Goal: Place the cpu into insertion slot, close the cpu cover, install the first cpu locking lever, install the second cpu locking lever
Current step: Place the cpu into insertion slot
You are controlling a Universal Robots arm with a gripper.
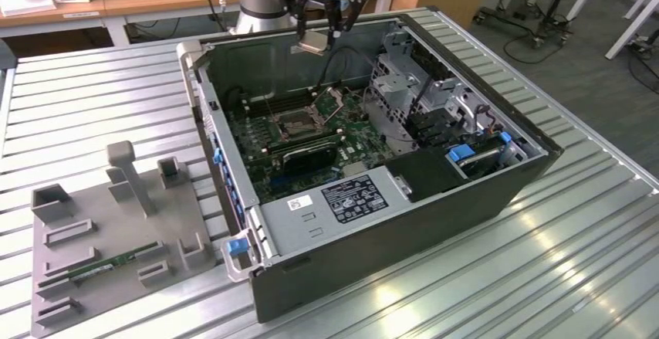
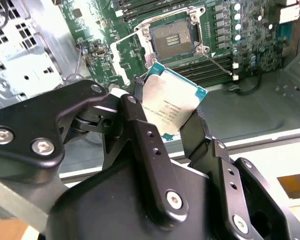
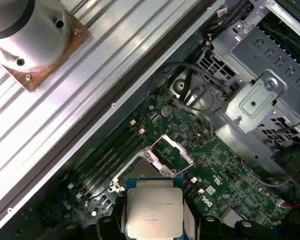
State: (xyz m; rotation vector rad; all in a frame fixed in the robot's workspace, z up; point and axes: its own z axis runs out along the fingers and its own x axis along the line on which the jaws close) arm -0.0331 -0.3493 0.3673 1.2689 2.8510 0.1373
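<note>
Exterior view: gripper above the open computer case, jaws clamped on the cpu; chip well above the insertion slot. Second wrist view: cpu tilted, pinched by its edges between black fingers; insertion slot empty; cpu cover swung up beside it. First wrist view: cpu face up, partly hiding the insertion slot; cpu cover raised.
</note>
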